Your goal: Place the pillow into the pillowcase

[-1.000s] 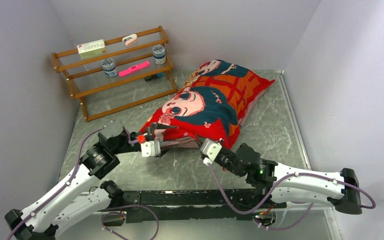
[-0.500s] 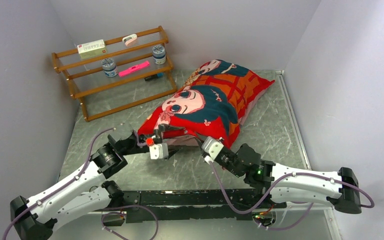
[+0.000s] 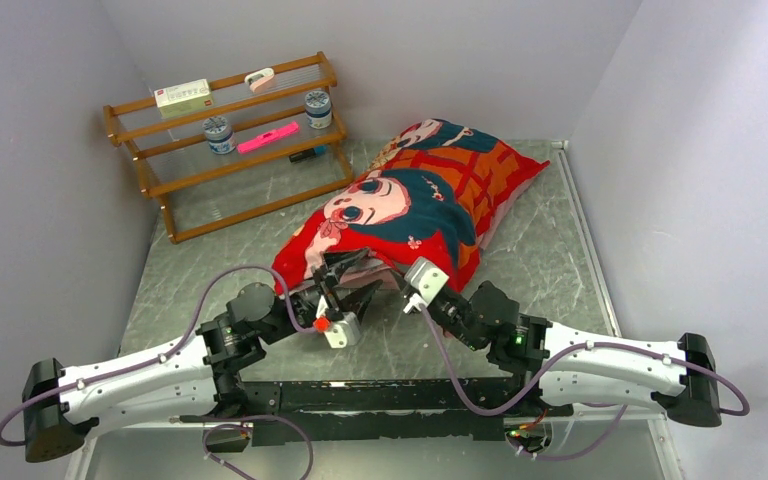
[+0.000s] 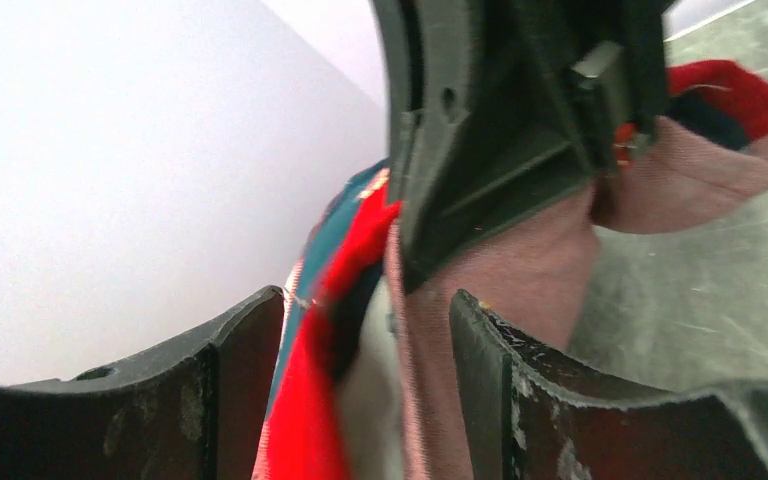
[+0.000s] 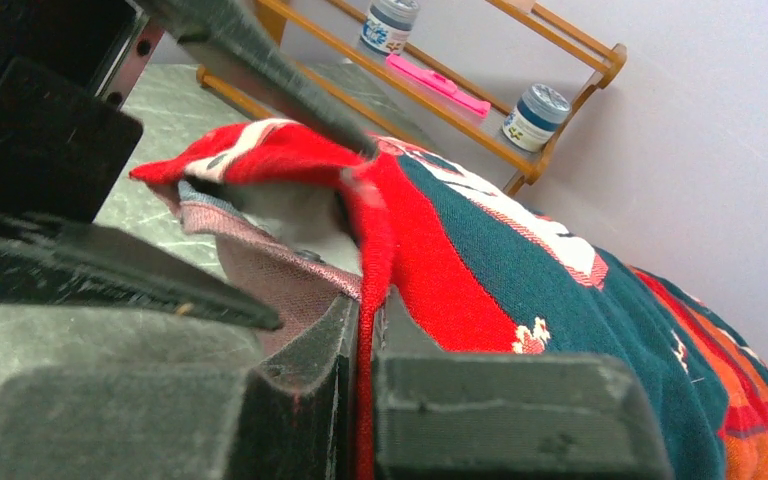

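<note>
Near the middle of the tabletop's (image 3: 530, 275) near edge, two robot arms met at the open end of a stuffed pillowcase (image 3: 430, 195). From overhead, the left gripper (image 3: 345, 290) and right gripper (image 3: 407, 282) sat just beside each other at that opening, but their dark bodies hid the hem.

The wrist cameras showed what the overhead view could not. In the right wrist view, the right gripper (image 5: 360, 400) was clamped tight on the red hem of the pillowcase (image 5: 480, 270), the fabric pinched flat between its fingers. In the left wrist view, the left gripper (image 4: 360, 390) had its jaws standing apart. The red hem and pink reverse of the pillowcase (image 4: 550, 270) passed loosely between them, not pinched. The right gripper's dark body blocked the top of that view. The right wrist view also showed a small pale patch of the pillow (image 5: 290, 215) inside the mouth. Overhead, the pillow was hidden entirely within the case.

The pillowcase lay plump and slanted, running from the grippers toward the tabletop's far right corner. It was red, with an orange grid and cartoon girl faces with teal hair.

At the far left corner stood a wooden rack (image 3: 230, 150) holding two jars (image 3: 218, 133), a pink item (image 3: 268, 137) and a white box (image 3: 182, 95).
</note>
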`<state>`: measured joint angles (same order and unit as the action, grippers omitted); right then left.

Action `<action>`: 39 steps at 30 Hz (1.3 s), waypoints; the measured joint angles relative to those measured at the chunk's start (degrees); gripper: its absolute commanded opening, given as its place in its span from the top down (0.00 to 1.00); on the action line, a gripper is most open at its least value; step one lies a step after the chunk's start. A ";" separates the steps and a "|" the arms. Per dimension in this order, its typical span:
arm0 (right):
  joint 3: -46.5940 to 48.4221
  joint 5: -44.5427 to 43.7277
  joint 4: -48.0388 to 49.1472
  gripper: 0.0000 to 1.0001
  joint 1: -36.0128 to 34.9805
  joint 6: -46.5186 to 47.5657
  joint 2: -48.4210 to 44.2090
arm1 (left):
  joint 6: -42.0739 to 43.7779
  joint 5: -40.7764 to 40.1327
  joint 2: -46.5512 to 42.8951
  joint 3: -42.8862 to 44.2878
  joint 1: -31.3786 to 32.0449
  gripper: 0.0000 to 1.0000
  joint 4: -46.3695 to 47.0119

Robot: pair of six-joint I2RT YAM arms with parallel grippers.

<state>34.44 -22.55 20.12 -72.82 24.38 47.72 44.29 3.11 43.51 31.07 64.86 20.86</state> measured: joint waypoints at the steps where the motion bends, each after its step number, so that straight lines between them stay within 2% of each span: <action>1: 0.00 0.02 -0.13 1.00 0.00 -0.24 0.00 | 0.94 -1.42 0.20 0.00 0.02 0.33 1.07; 5: 0.00 0.04 -0.70 1.00 -0.02 -0.83 0.00 | 3.54 -4.04 0.55 0.00 0.04 0.33 3.54; 13: 0.00 0.04 -0.76 1.00 0.00 -1.05 -0.04 | 6.23 -3.82 0.59 0.02 0.07 0.34 2.49; 24: 0.00 0.02 -0.81 1.00 0.00 -1.09 -0.68 | 10.82 -1.38 3.78 2.38 0.07 0.48 -6.14; 39: 0.00 0.09 -0.83 1.00 0.00 -1.53 -0.72 | 13.29 -1.51 4.50 3.67 0.07 0.72 -6.82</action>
<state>34.44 -22.46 19.29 -72.82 22.85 47.00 57.58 1.61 48.01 34.74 64.93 14.04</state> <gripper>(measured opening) 0.047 0.322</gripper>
